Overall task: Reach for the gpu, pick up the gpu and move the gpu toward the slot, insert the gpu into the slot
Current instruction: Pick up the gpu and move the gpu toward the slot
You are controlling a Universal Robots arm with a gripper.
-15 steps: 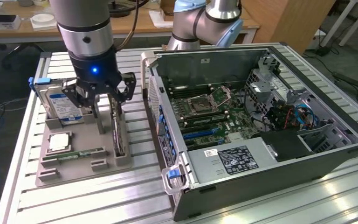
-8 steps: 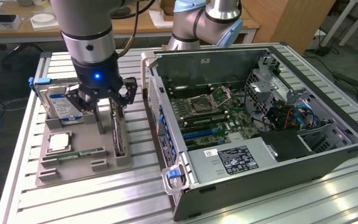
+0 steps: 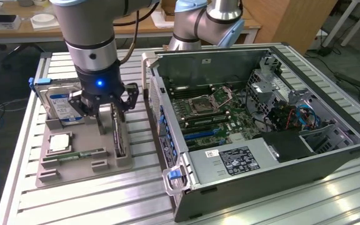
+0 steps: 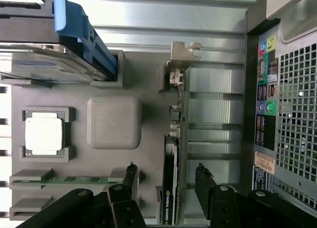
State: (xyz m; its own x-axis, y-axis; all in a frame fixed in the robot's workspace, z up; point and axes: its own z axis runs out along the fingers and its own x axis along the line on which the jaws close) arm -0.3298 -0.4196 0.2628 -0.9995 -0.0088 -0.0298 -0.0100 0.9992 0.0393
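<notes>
Hovering my end effector (image 3: 108,110), jaws wide open and empty, astride the gpu (image 3: 118,138) standing on edge in the grey holder (image 3: 73,169) beside the computer case (image 3: 273,183), I judge the card light, stiff yet fragile, best pinched across its flat faces near mid-length.

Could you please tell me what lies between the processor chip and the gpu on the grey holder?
A plain grey square block lies between the chip and the gpu, as the wrist view shows.
</notes>
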